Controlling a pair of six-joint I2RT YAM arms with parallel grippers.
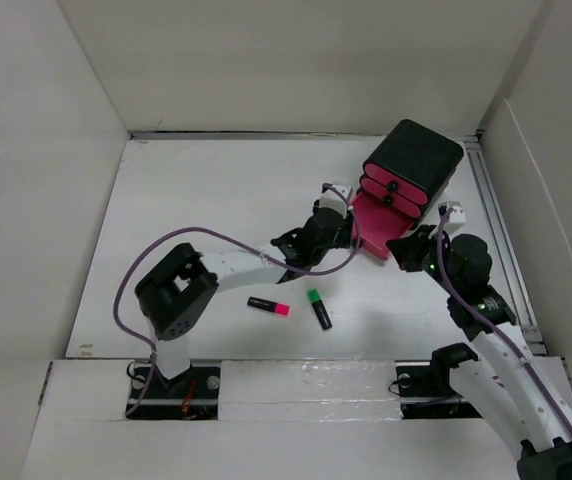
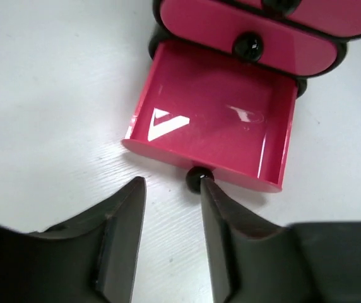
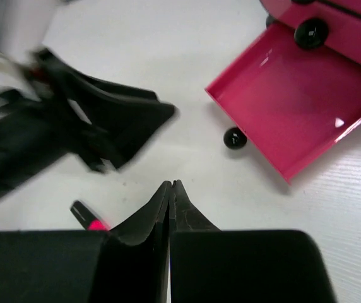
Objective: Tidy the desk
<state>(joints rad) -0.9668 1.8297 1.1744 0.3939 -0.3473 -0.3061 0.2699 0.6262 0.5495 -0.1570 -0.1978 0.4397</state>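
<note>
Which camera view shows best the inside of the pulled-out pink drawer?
The left wrist view: it looks straight into the open drawer, which is empty. The right wrist view cuts it off at the frame edge; the top external view shows it small.

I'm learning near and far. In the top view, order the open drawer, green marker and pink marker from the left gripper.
1. Open drawer, just ahead of the left gripper.
2. Green marker, toward the bases.
3. Pink marker, farther left.
</note>
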